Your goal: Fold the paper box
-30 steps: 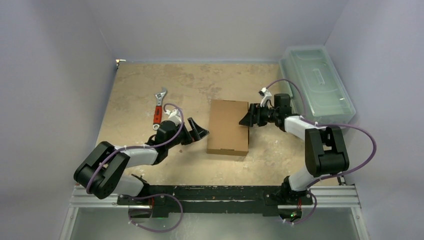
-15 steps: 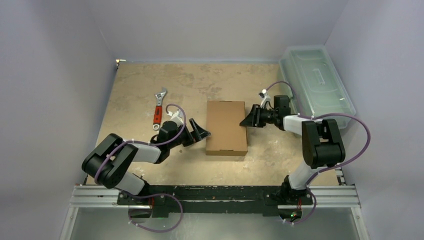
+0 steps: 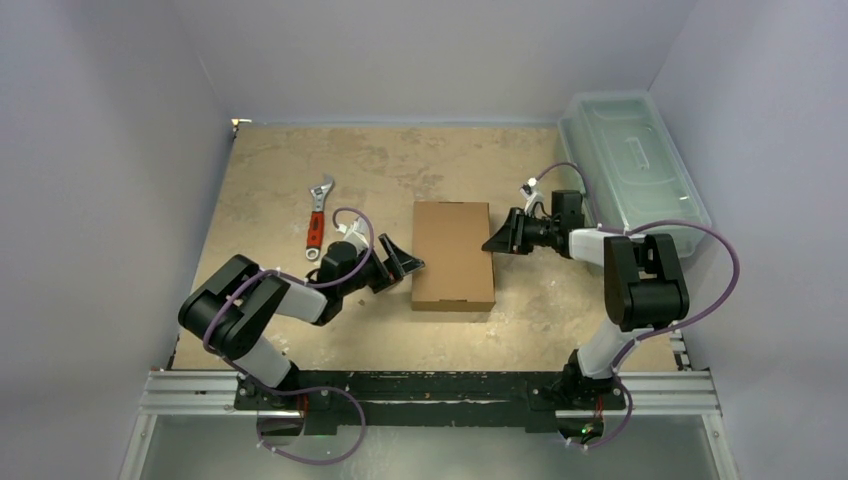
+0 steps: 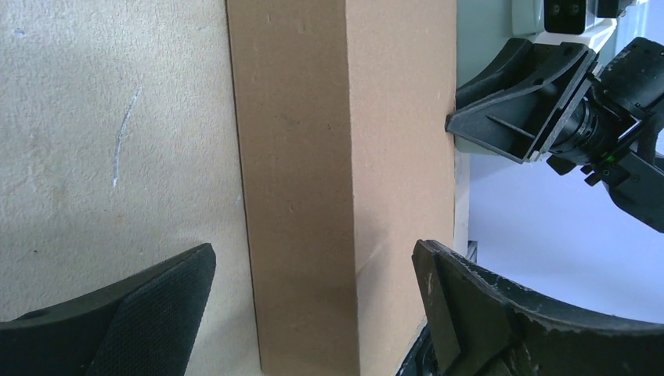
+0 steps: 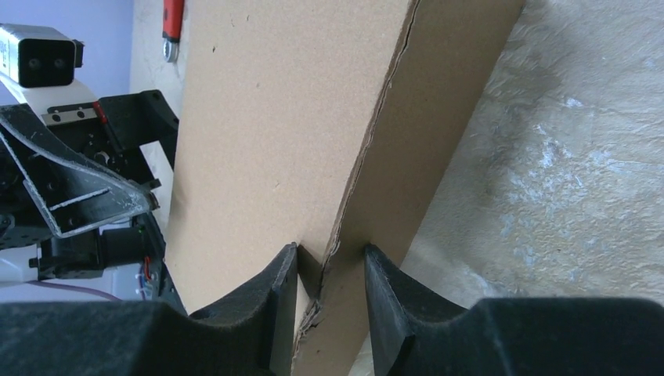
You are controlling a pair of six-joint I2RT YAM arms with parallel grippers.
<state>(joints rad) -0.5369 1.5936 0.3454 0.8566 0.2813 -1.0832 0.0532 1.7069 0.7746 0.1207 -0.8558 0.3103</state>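
The paper box is a plain brown closed cardboard box lying flat mid-table. My left gripper is open just off its left side. In the left wrist view the box's side wall and top stand between my spread fingers, and the gripper touches nothing. My right gripper is at the box's right edge. In the right wrist view its fingers pinch a frayed edge seam of the box, one pad on the top panel and one on the side wall.
A red-handled adjustable wrench lies left of the box, behind my left arm. A translucent pale-green lidded bin stands at the back right against the wall. Walls enclose the table on three sides.
The box has slid a little to the left. Both arms' elbows have drawn inward, while both grippers stay at the box's sides.
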